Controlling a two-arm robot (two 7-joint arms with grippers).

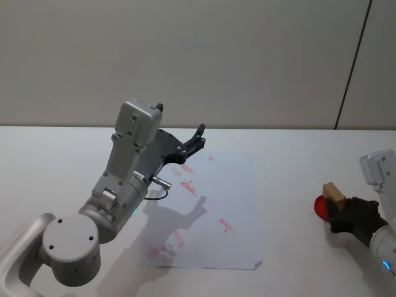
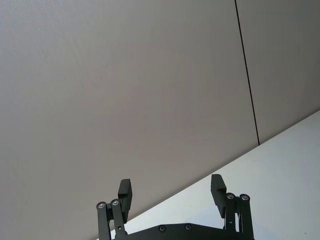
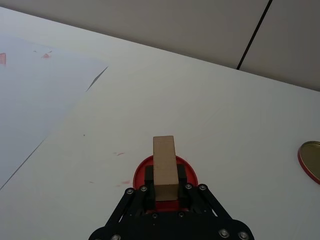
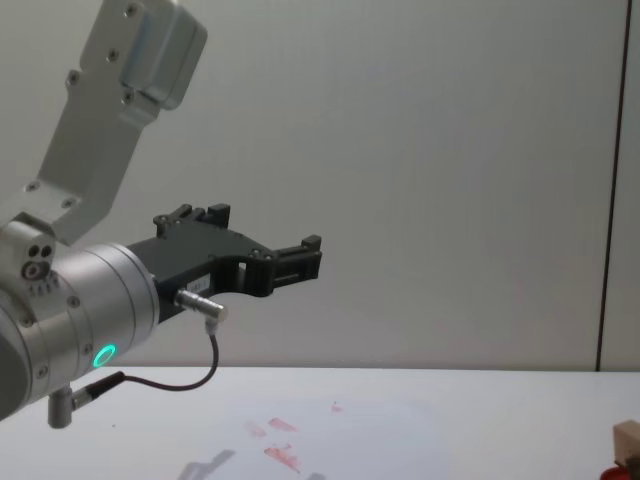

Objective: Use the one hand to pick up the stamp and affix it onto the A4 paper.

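The stamp [image 3: 165, 167], a small tan wooden block, stands on a round red ink pad [image 3: 141, 172] to the right of the A4 paper [image 1: 223, 192]. My right gripper [image 3: 165, 184] is shut on the stamp's lower part, one black finger on each side. In the head view the stamp [image 1: 334, 193] and right gripper [image 1: 339, 207] are near the table's right edge. The paper [image 3: 30, 90] is a white sheet with several red prints. My left gripper [image 1: 199, 137] hangs open and empty above the paper's far left part, and its open fingers frame the wall in its wrist view [image 2: 172, 192].
A round lid with a red rim [image 3: 311, 160] lies on the white table [image 1: 297, 161] on the stamp's far side from the paper. The left arm's large grey links [image 1: 124, 179] rise over the paper's left edge. A grey wall stands behind the table.
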